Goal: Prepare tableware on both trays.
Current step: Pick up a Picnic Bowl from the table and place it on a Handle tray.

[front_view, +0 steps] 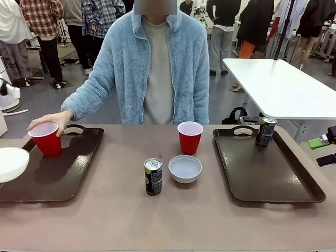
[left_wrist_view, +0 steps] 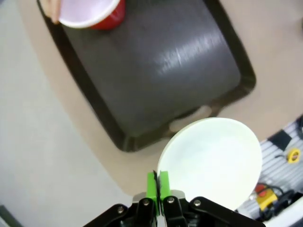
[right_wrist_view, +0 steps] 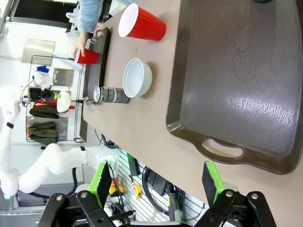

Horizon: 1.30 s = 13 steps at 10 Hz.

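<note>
Front view: white bowl (front_view: 11, 163) is cut by the left picture edge. The left tray (front_view: 63, 176) has its left end behind the bowl or off-frame. Right gripper (front_view: 322, 151) is mostly off the right edge.

Left wrist view: red cup (left_wrist_view: 90, 9) is clipped at the top and blurred.

Right wrist view: right tray (right_wrist_view: 236, 71) runs off the top and right. The dark sliver (right_wrist_view: 266, 1) on its far edge is too cut off to identify.
</note>
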Tool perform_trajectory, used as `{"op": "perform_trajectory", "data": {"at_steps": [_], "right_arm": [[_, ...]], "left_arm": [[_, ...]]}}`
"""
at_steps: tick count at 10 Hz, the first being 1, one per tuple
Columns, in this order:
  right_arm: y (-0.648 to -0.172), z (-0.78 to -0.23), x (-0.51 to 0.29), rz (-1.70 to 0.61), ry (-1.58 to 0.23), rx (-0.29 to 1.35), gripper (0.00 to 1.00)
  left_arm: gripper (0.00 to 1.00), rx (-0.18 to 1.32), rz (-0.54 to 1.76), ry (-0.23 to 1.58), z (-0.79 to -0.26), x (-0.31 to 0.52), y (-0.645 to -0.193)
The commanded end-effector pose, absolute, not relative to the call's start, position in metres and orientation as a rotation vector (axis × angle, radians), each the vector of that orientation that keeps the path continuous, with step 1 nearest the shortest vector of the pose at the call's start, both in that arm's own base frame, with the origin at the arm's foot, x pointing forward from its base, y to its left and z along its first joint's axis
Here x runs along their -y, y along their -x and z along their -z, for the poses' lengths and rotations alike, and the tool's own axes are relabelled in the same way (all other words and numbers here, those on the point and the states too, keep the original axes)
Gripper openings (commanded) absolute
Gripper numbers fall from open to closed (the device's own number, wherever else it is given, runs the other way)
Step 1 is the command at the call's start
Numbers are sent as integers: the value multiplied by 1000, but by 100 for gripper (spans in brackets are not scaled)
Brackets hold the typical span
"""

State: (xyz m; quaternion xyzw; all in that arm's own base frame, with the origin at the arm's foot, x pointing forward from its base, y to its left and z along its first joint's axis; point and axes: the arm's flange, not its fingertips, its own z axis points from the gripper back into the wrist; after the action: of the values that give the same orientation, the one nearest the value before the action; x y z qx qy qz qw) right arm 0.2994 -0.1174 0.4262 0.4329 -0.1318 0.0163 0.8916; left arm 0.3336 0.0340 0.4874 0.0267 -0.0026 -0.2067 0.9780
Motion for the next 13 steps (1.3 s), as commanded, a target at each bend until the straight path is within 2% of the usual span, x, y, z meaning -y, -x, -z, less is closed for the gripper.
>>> {"op": "perform_trajectory", "data": {"at_steps": [1,4,9,13], "right_arm": [[-301,-426,116,-38,-924,288,100],[-301,-426,116,-38,-924,288,100],[-301,-426,116,-38,-924,288,100],[-301,-426,116,-38,-924,288,100]], "left_arm": [[0,33,440,-52,-491,-40,-333],[0,72,414,2,-478,-36,-342],[0,212,378,26,-411,17,-390],[0,202,345,77,-385,19,-413]]}}
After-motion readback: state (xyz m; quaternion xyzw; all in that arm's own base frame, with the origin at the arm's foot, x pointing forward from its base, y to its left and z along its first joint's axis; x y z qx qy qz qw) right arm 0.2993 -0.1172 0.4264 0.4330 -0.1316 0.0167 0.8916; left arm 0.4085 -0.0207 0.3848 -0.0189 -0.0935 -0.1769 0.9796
